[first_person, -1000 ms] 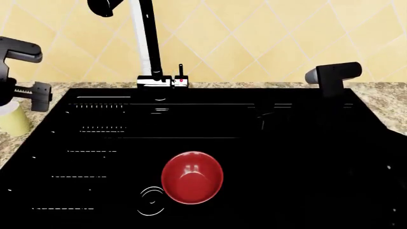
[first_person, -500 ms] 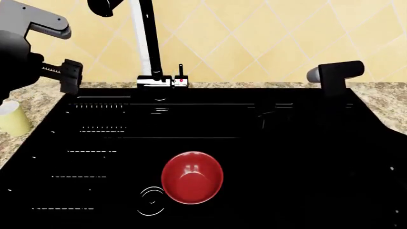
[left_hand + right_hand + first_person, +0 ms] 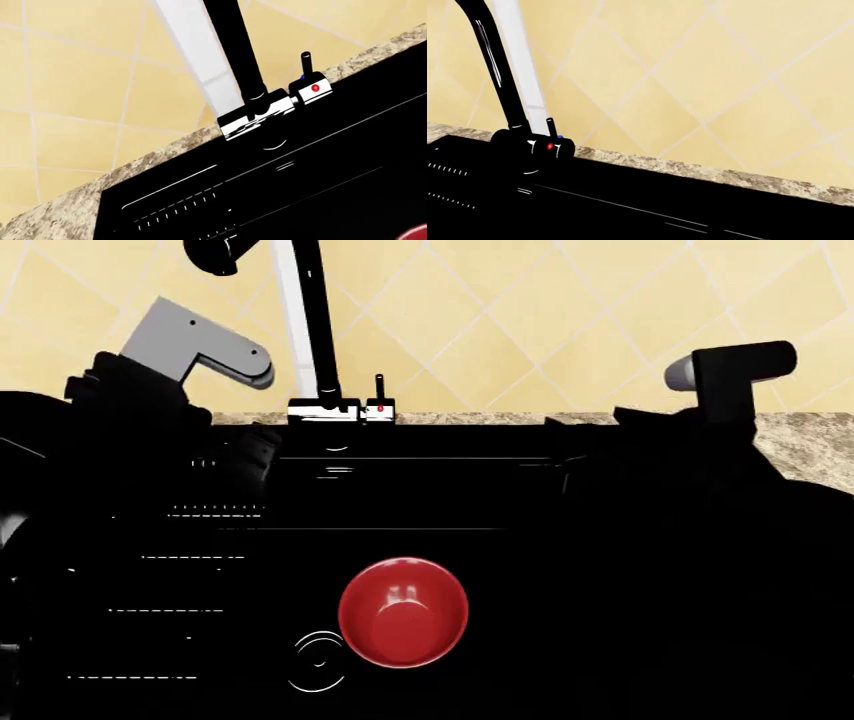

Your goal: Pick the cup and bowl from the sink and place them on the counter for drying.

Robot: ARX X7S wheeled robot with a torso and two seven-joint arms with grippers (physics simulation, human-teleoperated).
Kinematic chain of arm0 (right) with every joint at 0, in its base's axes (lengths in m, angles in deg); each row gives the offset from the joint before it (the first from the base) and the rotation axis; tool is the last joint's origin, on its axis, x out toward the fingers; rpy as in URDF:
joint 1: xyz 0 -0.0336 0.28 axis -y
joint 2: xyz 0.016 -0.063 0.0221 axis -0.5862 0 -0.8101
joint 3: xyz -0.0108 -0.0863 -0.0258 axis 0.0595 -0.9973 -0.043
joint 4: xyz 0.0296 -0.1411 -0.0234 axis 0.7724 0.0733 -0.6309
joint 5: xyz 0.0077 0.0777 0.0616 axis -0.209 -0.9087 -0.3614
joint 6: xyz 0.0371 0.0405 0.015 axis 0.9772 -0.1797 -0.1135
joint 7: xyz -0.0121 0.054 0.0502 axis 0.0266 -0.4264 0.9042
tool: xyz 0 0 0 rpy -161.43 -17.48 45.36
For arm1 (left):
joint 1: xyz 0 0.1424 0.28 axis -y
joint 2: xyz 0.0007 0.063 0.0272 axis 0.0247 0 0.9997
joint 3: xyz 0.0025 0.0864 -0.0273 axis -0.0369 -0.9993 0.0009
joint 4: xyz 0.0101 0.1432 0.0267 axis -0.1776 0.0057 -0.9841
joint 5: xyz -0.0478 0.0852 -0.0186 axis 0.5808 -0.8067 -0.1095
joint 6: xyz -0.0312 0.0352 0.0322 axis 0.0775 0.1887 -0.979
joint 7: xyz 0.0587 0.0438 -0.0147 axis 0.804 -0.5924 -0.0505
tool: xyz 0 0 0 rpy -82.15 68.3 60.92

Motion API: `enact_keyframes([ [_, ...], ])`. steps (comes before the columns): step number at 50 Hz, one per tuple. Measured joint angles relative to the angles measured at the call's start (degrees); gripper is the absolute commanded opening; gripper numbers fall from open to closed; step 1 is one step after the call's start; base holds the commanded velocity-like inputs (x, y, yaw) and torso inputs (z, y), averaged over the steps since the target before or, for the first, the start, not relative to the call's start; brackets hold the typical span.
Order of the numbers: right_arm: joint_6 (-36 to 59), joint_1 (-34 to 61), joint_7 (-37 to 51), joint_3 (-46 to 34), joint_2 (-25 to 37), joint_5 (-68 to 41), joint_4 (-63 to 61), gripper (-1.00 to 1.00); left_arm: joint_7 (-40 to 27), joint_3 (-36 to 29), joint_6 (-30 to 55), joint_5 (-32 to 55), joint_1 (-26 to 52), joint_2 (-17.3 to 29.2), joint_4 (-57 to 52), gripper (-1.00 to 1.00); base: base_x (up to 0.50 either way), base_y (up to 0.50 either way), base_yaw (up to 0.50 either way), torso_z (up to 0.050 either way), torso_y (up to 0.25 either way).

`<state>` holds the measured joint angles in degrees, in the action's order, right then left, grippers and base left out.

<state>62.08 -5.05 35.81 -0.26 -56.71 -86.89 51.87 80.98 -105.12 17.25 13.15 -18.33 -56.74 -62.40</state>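
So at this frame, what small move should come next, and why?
Probably lower one arm toward the red bowl. It sits untouched in the black sink beside the drain ring, while both wrist views show mainly the faucet and tiled wall, so neither gripper is over it.

Flat, even simulator light; all views are sharp, without blur or edge distortion. The sink (image 3: 534, 570) renders pure black, swallowing both arms' outlines. Soft white glare spots the red bowl (image 3: 403, 612) and streaks the faucet (image 3: 492, 65).
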Motion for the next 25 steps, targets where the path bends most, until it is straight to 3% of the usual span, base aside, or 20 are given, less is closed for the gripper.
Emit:
enact_keyframes([
  [15, 6.0, 2.7, 2.5, 1.7, 0.8, -4.5, -1.2, 1.0, -7.6, -1.5, -0.8, 11.2, -1.8, 1.0, -3.6, 1.0, 0.0, 0.0, 0.0, 0.0, 0.0],
  [25, 9.7, 7.1, -0.5, -3.4, 0.9, -5.6, 2.0, 1.0, -10.6, -0.4, -0.9, 14.9, -3.2, 1.5, -5.0, 1.0, 0.0, 0.0, 0.0, 0.0, 0.0],
])
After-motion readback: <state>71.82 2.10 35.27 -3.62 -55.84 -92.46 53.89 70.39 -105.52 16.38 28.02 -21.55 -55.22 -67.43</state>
